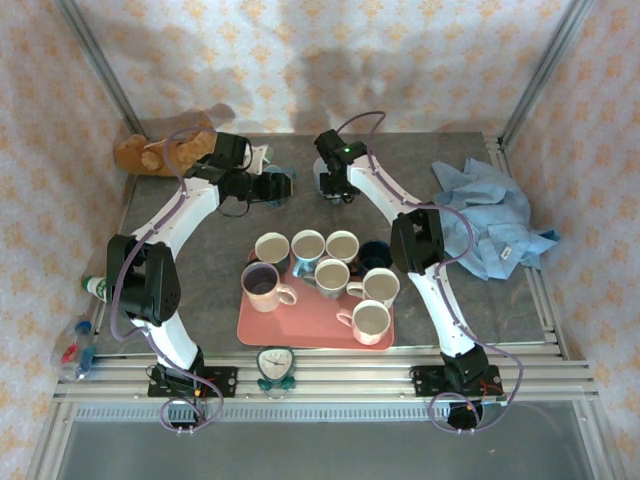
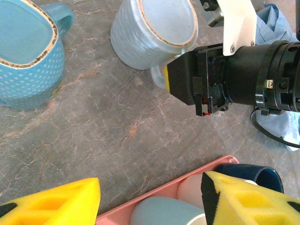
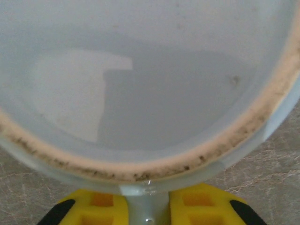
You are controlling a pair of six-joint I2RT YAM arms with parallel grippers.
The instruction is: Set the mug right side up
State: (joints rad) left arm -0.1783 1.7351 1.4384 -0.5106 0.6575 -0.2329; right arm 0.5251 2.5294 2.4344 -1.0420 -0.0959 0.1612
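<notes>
From the left wrist camera I see the pale blue-grey mug [image 2: 133, 44] at the far middle of the table [image 2: 117, 122]. Its speckled foot ring and base face up and lean a little toward the lens. I cannot tell whether its rim sits flat on the stone-patterned top. The right pincer [image 3: 146, 205] has hold of its handle: in the right wrist view the two yellow fingers [image 3: 98, 208] sit close on either side of the handle, with the underside of the mug just above them. The left pincer [image 2: 150, 201] is spread wide with nothing between its yellow fingertips. It hangs over the far edge of the pink tray [image 1: 290, 328], apart from the mug. Just left of the held mug stands a blue dotted mug [image 2: 28, 70], upside down, with its handle pointing toward the other mug. Under the left pincer, inside the tray's rim, I make out a light blue mug [image 2: 159, 213], a pinkish-white one beside it, and a dark blue mug [image 2: 260, 174]. The overhead camera shows both arms reaching to the far middle of the table, with the tray crowded with upright mugs between their bases. A crumpled blue cloth [image 1: 490, 225] lies at the right side, and a brown stuffed toy [image 1: 160, 150] lies in the far left corner.
</notes>
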